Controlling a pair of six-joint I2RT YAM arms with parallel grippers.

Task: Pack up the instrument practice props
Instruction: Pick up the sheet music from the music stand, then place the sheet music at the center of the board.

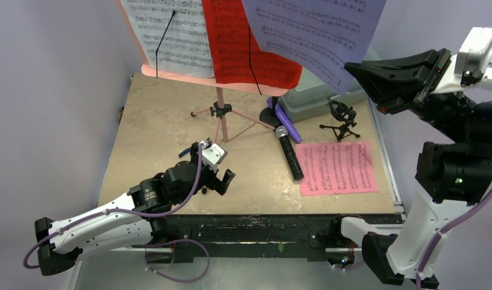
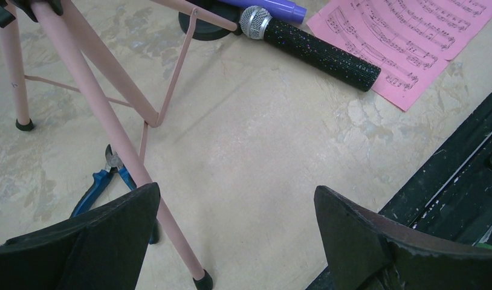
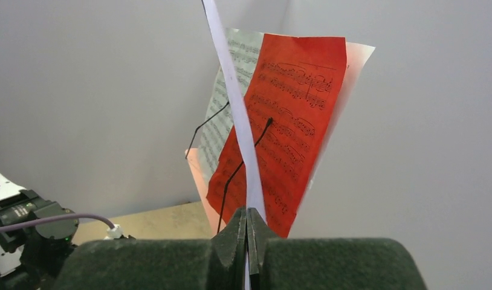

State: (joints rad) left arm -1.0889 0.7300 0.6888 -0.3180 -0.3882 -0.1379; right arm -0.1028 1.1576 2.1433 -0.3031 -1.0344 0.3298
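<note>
- Lavender music sheet (image 1: 313,36): pinched at its lower right edge in right gripper (image 1: 376,78), raised high above bench (image 1: 165,157), just right of pink music rack (image 1: 222,112).
- Seen edge-on from right wrist, long axis running up and away from clamped fingers.
- Left gripper (image 1: 216,178): spread apart, holding nothing, low beside rack's legs.

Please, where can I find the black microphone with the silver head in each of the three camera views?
Top external: the black microphone lies on the table right of center, silver head pointing away from the arms, beside the pink music sheet.
Left wrist: it lies at the top center, head to the left.
Right wrist: not in view.
Shared landmark: the pink music sheet, touching the microphone's handle in both views.
</note>
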